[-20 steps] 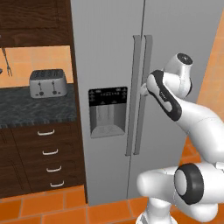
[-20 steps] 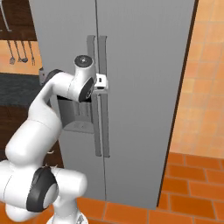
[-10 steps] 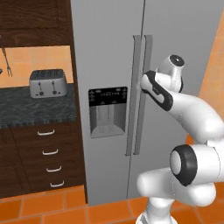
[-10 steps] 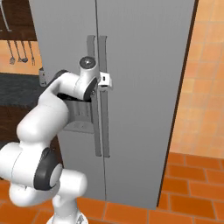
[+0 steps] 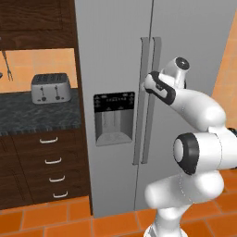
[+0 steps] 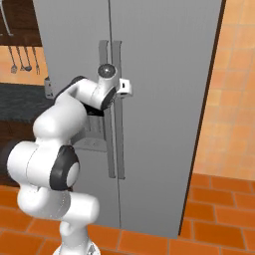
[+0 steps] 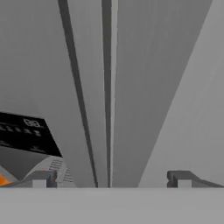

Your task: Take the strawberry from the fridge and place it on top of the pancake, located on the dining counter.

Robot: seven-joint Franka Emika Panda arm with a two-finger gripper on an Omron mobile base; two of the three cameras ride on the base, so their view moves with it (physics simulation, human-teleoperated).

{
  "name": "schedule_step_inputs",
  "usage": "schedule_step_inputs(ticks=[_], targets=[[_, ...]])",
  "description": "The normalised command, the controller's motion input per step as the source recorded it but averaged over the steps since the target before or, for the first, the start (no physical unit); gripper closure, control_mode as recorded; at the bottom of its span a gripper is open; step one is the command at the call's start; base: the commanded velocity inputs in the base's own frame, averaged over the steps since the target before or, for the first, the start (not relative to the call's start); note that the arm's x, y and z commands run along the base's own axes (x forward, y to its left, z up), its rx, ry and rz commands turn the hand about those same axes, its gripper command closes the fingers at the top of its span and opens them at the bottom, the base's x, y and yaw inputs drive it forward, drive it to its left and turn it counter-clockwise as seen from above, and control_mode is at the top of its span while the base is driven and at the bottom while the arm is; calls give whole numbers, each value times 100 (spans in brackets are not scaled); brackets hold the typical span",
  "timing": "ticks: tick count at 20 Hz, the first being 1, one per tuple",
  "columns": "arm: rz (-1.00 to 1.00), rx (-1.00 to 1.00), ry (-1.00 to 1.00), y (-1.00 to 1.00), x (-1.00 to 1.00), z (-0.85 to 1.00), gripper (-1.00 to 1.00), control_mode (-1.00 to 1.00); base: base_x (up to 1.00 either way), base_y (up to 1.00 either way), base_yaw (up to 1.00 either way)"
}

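Here, fridge (image 5: 115, 55) doors closed, fingers (image 7: 109, 178) spread wide, empty, in front of both handles.

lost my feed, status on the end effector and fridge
End effector open, at the fridge door handles, gripping nothing. Both doors shut. Strawberry not reached yet.

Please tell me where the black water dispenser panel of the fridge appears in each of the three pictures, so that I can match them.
Left base view: the water dispenser is at centre left, on the left door of the fridge.
Right base view: mostly hidden behind the arm; a part shows beside the door handles.
Hand view: its black panel is at the left edge.
Shared landmark: the pair of vertical door handles just right of it.
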Motion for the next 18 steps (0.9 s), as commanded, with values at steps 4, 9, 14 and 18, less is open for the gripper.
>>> schedule_step_inputs(ticks=[4,9,14,18], targets=[[0,5,-12,-20,51,0,-100,-100,0,0,0],[1,3,-12,-13,46,0,-100,-100,0,0,0],[0,4,-6,3,46,0,-100,-100,0,0,0],[0,3,-10,14,36,-5,-100,-100,0,0,0]])
